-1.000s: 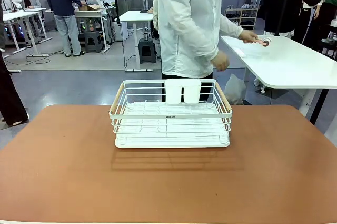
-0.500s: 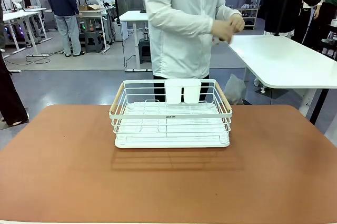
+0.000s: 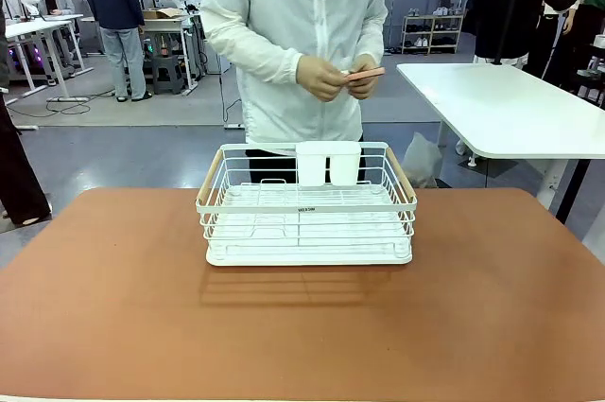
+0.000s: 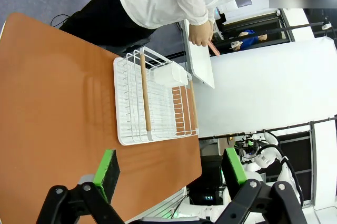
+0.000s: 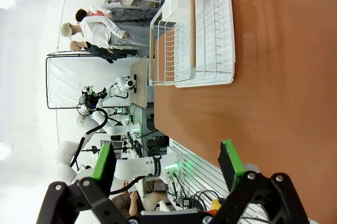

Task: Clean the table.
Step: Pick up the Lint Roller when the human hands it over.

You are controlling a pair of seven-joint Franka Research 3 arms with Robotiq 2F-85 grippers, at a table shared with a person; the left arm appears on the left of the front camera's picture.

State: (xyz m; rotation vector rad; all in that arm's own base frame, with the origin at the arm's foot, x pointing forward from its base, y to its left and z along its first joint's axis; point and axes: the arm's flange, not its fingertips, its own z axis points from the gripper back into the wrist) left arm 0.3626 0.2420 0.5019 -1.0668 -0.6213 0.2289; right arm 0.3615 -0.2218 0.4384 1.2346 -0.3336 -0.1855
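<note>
a: figure, panel one, largest item first. what was the table (image 3: 113, 326), and where did it lie?

b: the reddish-brown top with rounded corners lay directly before the robot and spanned the front view. nothing loose was visible on its surface.

a: next in size?

b: a person in a white jacket (image 3: 284, 33) stood at the far edge, behind the white wire dish rack (image 3: 306, 205). the rack sat near the table's middle, toward the far side, flat on its tray, with a white cutlery holder (image 3: 328, 164) hung on its far wall and wooden handles at both ends.

a: and the person's hands?

b: both hands (image 3: 338, 78) were raised at chest height and together held a small pinkish item (image 3: 364, 73), too small to identify. they were well above the rack and apart from it.

a: the tools?

b: the left gripper (image 4: 171, 168) had its green pads wide apart, with nothing between them, poised above the near edge. the right gripper (image 5: 167, 161) likewise stood spread, holding nothing.

a: judgement on the step in hand?

b: probably a wait for the person to set items down. done well, both arms would hold off, clear of the person's reach, then approach from the rack's open sides rather than over its wire walls.
</note>
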